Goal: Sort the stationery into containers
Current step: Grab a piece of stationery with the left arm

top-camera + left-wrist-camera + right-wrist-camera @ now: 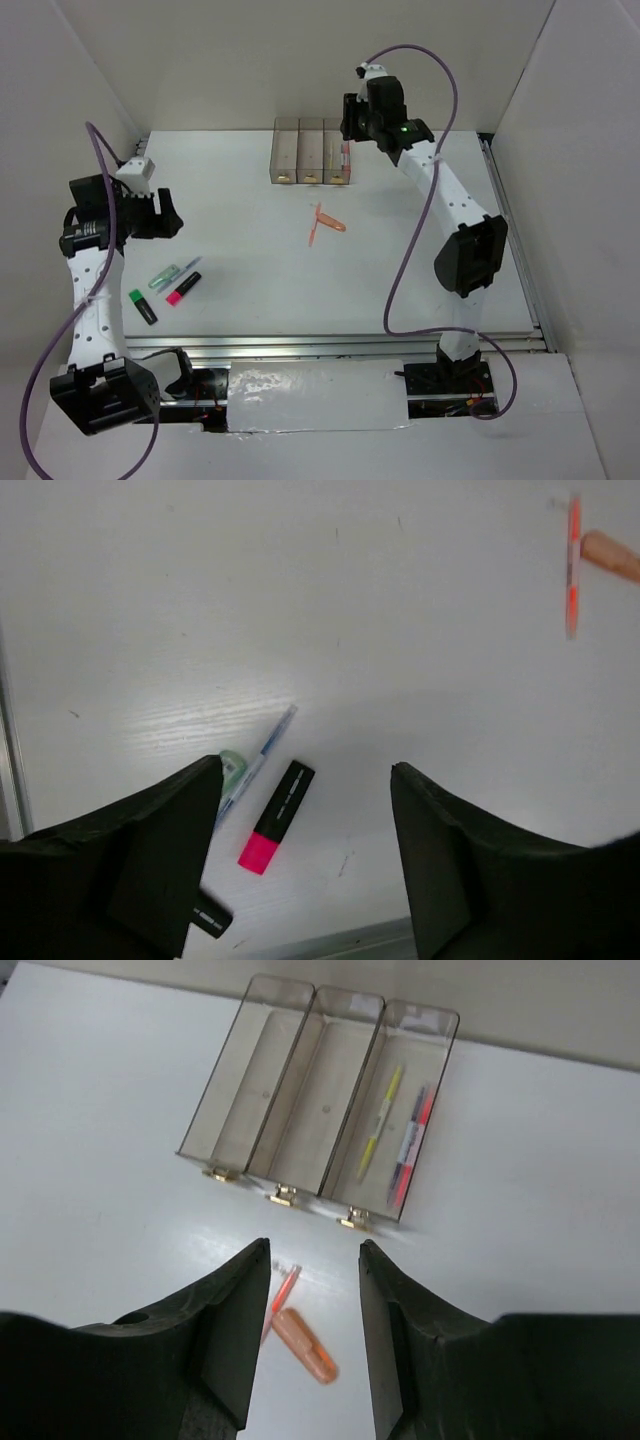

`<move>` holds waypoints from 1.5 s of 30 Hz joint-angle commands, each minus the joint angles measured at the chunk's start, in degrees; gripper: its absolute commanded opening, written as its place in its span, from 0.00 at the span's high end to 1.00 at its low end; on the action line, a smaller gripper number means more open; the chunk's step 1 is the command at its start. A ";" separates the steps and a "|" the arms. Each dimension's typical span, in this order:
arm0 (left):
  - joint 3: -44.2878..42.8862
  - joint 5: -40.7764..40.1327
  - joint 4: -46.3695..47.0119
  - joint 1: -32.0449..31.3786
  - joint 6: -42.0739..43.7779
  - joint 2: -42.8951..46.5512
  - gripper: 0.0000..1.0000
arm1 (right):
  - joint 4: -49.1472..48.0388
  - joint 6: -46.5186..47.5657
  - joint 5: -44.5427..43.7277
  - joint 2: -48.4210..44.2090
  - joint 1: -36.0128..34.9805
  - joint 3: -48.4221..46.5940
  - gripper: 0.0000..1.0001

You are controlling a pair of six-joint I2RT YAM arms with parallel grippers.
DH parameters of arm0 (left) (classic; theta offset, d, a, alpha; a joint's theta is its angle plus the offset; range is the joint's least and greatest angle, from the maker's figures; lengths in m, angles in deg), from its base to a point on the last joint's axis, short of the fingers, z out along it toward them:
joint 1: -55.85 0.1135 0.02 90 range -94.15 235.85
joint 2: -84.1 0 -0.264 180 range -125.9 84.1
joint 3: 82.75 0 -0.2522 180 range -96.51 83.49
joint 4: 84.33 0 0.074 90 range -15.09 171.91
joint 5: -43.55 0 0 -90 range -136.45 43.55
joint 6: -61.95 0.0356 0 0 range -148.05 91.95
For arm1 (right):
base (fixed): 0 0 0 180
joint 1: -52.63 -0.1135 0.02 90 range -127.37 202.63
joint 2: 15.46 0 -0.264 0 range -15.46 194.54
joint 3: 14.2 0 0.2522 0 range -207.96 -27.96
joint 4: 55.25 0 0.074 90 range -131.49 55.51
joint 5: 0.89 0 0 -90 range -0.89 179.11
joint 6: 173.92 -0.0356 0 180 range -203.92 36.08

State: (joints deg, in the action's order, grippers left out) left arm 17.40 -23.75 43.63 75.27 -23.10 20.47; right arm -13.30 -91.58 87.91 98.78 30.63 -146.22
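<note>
Pink highlighter [183,288] diagonal — black cap far-right, left hand [172,215], right hand [313,1248] gaping, empty

Open tabletop [250,215] runs between the three joined bins [311,152] at the back and the crossed orange pens [325,224] at mid-table. The right arm [440,190] overhangs the right bin. At front left, a pink highlighter [183,289], a pale green pen [165,276] and a black marker [143,306] lie close together, leaving narrow gaps.

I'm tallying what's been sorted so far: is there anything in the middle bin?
No, the right wrist view shows the middle bin with a bare floor; the pens lie in the right-hand bin.
</note>
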 commanded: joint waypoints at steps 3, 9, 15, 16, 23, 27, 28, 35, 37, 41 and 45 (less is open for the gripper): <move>2.71 6.13 -10.14 1.15 19.12 -5.96 0.29 | 6.79 -0.34 2.94 -6.38 -0.50 10.91 0.56; 2.10 -1.59 -8.12 -1.40 23.08 -15.01 0.37 | 5.74 0.63 4.18 -13.41 -0.50 22.19 0.58; 3.68 -8.19 -9.71 -1.05 29.14 -17.57 0.50 | 9.34 2.12 3.56 -15.27 -0.41 23.51 0.60; 5.34 -9.24 -9.27 -0.88 30.89 -17.14 0.54 | 9.26 2.04 3.83 -15.53 -0.33 23.86 0.60; 7.46 -10.22 -10.84 2.55 37.49 -17.92 0.64 | 9.17 1.60 5.15 -17.73 -0.41 27.55 0.61; 8.68 -11.97 -10.50 3.08 38.64 -18.19 0.65 | 8.64 2.03 5.76 -18.17 -0.33 29.57 0.62; 9.04 -12.41 -9.97 3.08 38.82 -18.36 0.65 | 8.64 2.12 5.94 -18.08 -0.33 29.58 0.62; 10.80 -14.00 -9.27 3.61 38.47 -21.00 0.62 | 8.12 2.30 7.43 -18.78 -0.06 31.24 0.63; 11.07 -14.52 -8.74 3.78 37.86 -21.79 0.58 | 7.94 2.13 8.22 -18.96 0.02 32.21 0.63; 9.84 -14.70 -8.83 4.05 37.15 -23.29 0.55 | 8.20 2.04 9.45 -19.22 0.46 32.65 0.63; 9.48 -15.49 -8.74 4.13 37.15 -24.86 0.54 | 7.94 1.95 10.15 -19.49 1.08 33.00 0.63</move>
State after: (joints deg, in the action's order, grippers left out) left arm 28.38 -38.86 34.87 78.98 13.80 -3.07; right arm -4.34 -90.01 96.77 82.23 31.09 -113.65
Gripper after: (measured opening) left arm 0.454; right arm 0.369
